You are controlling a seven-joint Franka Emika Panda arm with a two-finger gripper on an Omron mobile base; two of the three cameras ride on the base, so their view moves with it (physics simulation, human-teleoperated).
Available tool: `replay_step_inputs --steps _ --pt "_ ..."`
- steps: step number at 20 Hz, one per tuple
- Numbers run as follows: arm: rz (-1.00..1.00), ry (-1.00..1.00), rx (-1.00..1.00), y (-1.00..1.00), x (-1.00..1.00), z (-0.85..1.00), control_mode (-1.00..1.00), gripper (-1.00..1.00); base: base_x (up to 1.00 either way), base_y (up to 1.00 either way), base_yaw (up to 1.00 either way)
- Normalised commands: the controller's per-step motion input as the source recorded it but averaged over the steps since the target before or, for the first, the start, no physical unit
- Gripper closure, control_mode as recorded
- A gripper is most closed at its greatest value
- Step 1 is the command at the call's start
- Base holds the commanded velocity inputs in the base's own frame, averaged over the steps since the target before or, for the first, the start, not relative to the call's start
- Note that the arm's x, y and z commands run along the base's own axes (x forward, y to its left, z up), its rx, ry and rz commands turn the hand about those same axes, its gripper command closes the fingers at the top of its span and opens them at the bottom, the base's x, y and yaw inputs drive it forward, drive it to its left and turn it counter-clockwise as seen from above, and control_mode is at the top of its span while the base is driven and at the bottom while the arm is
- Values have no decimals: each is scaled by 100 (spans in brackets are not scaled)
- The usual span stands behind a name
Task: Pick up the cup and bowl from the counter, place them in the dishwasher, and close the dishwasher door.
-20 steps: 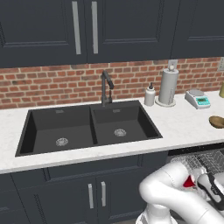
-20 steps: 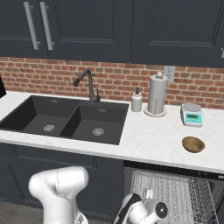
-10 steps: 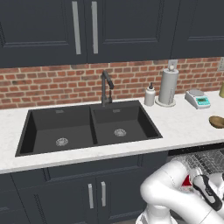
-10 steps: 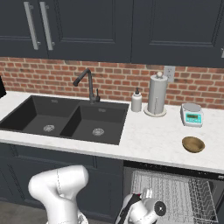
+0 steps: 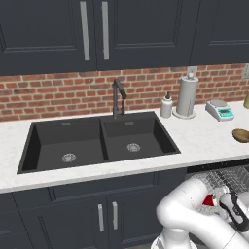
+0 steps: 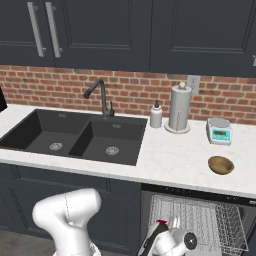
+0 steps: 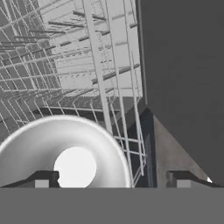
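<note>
The red cup (image 5: pixel 209 200) sits in the dishwasher's grey wire rack (image 6: pixel 200 220), low beside my white hand. From above, in the hand view, the cup (image 7: pixel 65 148) shows as a pale ring with its mouth facing the camera. My gripper (image 7: pixel 111 179) is open, its two fingertips (image 7: pixel 43 179) spread wide on either side of the cup's right rim, and the right tip stands well clear of it. The brown bowl (image 6: pixel 220 164) rests on the white counter (image 6: pixel 175 155) right of the sink, also visible as the bowl (image 5: pixel 240 134) at the right edge.
A black double sink (image 5: pixel 99 141) with a faucet (image 5: pixel 117 97) is set into the counter. To the right of it stand a soap bottle (image 6: pixel 156 116), a paper-towel roll (image 6: pixel 179 108) and a small scale (image 6: pixel 219 131). A dark flat panel (image 7: pixel 183 65) borders the rack on the right of the hand view.
The jaws have gone from shut on the cup to wide open. The cup stays in the rack and the arm has barely moved.
</note>
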Motion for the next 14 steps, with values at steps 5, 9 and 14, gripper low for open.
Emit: replay_step_inputs --steps 5,9,14 --pt "-2 -1 11 -26 0 17 -100 -100 0 0 0" --pt "-5 -1 21 -2 0 47 -100 -100 0 0 0" --pt "-9 -1 35 0 0 57 -100 -100 0 0 0"
